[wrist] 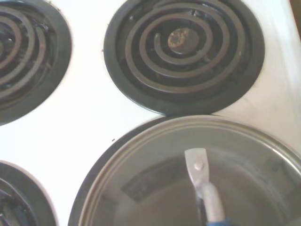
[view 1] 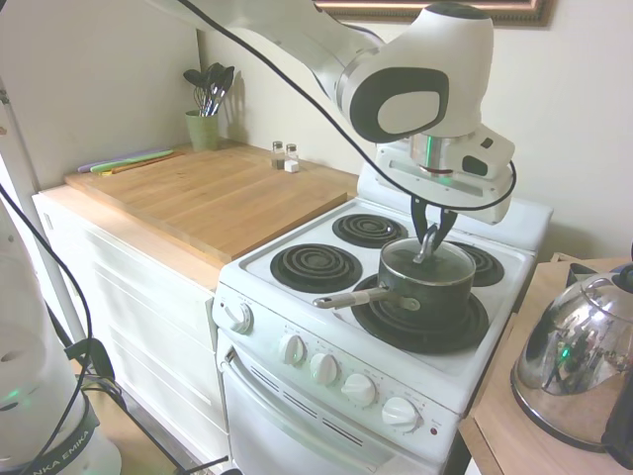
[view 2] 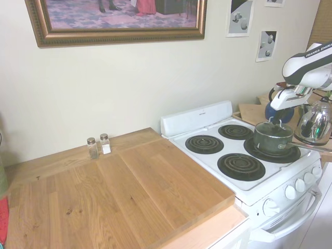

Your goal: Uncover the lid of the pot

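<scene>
White stove point(view 1: 297, 237), wooden counter point(view 1: 213, 193), framed painting point(view 2: 114, 21)

You have a small dark matt saucepan point(view 1: 427, 287) with a brushed silver metal handle, capped by a clear glass lid point(wrist: 197, 174) with a satin metal rim. The glossy white enamel stove point(view 1: 297, 297) carries dull black coil burners. Beside it, the pale wooden countertop point(view 2: 119, 192) shows smooth grain; the mirror-polished chrome kettle point(view 1: 579, 356) gleams.

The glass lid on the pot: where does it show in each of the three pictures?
First exterior view: the lid sits right of centre, under the gripper.
Second exterior view: far right.
Wrist view: fills the lower half.
Shared landmark: the coil burner beside the pot.
</scene>
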